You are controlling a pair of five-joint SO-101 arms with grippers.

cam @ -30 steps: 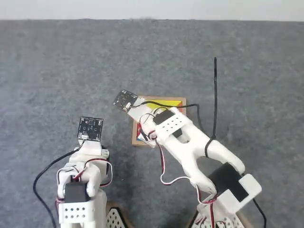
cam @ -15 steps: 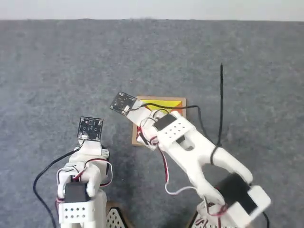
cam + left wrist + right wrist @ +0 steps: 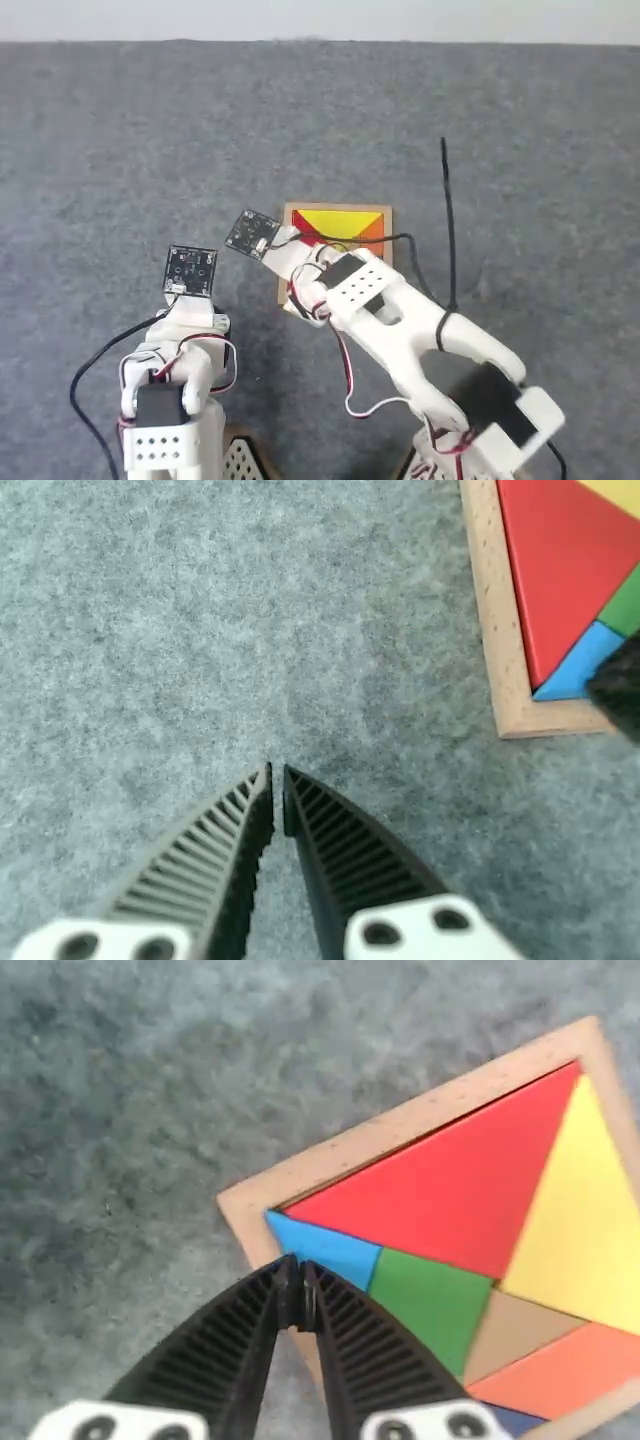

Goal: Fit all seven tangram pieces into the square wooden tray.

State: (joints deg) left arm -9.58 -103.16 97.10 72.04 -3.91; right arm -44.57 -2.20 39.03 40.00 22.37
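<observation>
Covering the whole table, a grey carpet (image 3: 150, 130) carries everything else. The right arm (image 3: 420, 330) stretches out from the near edge to the tray, and in the high view its wrist hides the tray's near left part. The left arm (image 3: 170, 400) stands folded at the near left, well short of the tray.

The tray (image 3: 337, 208) lies flat near the middle of the carpet. Its pieces lie flush inside the rim. The red triangle (image 3: 440, 1185) and the yellow triangle (image 3: 580, 1230) are the biggest and meet along one long edge. The orange piece (image 3: 560, 1375) lies along the rim beside the tan triangle (image 3: 515, 1330). The green square (image 3: 430, 1300) touches the red, the tan and the blue triangle (image 3: 325, 1245), which fills a corner. A dark blue piece (image 3: 515, 1418) shows only as a sliver.

The right gripper (image 3: 297, 1290) is pinched closed on nothing, its tips over the rim at the blue triangle's corner; I cannot tell whether they touch the wood. The left gripper (image 3: 277, 780) is also closed and empty, over bare carpet beside the tray and apart from it.
</observation>
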